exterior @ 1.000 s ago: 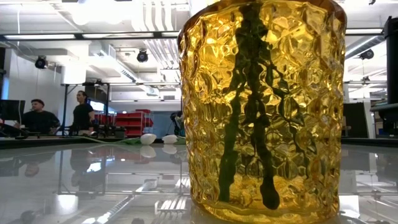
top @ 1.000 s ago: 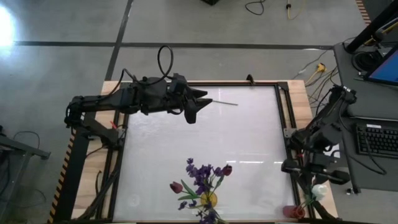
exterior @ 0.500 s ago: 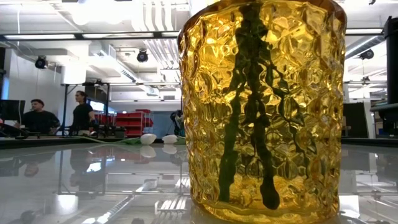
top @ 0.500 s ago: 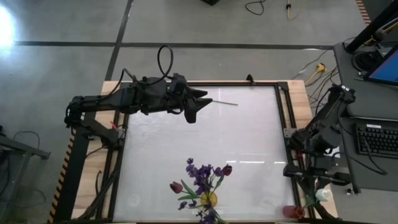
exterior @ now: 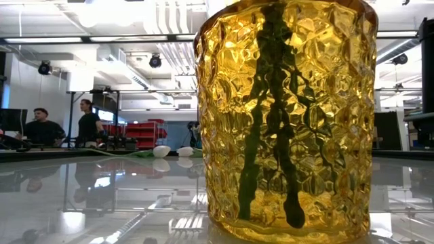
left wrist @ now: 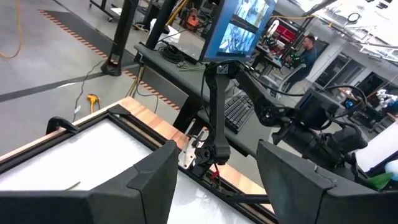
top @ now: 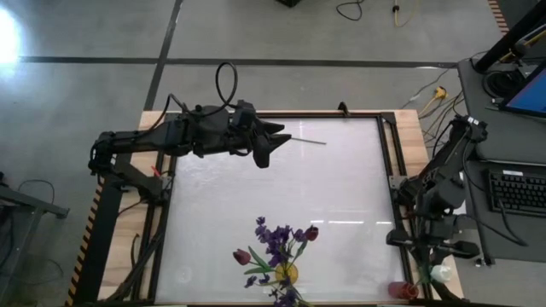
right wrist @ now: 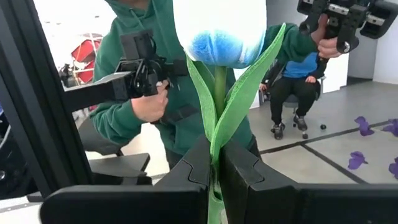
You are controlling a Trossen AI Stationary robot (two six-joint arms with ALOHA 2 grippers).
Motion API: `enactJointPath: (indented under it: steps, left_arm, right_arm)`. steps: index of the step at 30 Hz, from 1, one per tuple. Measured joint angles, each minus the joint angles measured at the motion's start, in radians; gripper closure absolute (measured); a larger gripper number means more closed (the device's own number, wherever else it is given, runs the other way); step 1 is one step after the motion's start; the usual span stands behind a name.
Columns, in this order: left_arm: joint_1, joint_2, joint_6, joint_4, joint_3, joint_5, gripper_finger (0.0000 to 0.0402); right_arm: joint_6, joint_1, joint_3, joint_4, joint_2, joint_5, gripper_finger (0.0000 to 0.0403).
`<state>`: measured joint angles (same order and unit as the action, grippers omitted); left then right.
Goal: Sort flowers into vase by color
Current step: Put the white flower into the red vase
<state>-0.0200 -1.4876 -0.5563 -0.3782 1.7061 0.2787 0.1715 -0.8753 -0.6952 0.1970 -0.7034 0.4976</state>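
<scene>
A yellow glass vase stands near the table's near edge and holds purple sprigs and two dark red tulips. It fills the low view as a yellow vase with stems inside. My right gripper is past the table's right edge, near the near corner, shut on a white tulip. A small red vessel sits beside it. My left gripper hovers open over the far part of the table; its fingers hold nothing. My right gripper pinches the white tulip's green stem between its two fingers, with the leaves caught in the same hold. The white bud stands beyond the fingertips. In the high view the flower is lifted clear, bud toward the near edge.
A thin bare rod lies on the table by the left gripper. A keyboard and a desk stand right of the table. A person in a green hoodie stands close beyond the right gripper, and another person sits behind.
My right gripper has moved a little toward the near edge, still shut, carrying the white tulip with it; the bud now lies nearer the red vessel. The left arm and the yellow vase have kept still.
</scene>
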Motion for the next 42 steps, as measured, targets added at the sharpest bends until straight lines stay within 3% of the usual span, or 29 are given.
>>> enactJointPath:
  steps: [14, 25, 37, 42]
  left_arm:
    - [0.0, 0.001, -0.038, 0.001, 0.0, 0.0, 0.0196]
    - [0.006, 0.001, -0.036, 0.001, 0.0, 0.0, 0.0196]
    - [0.007, 0.002, -0.033, 0.001, 0.001, 0.0, 0.0196]
    - [0.008, 0.002, -0.033, 0.001, 0.001, 0.001, 0.0196]
  right_arm:
    - [-0.074, -0.036, 0.0, -0.091, -0.011, 0.064, 0.039]
    - [-0.083, -0.067, 0.035, -0.11, -0.013, 0.051, 0.0386]
    - [0.028, -0.067, 0.082, -0.111, -0.021, 0.043, 0.0279]
    - [0.126, -0.067, 0.122, -0.113, -0.029, 0.044, 0.0255]
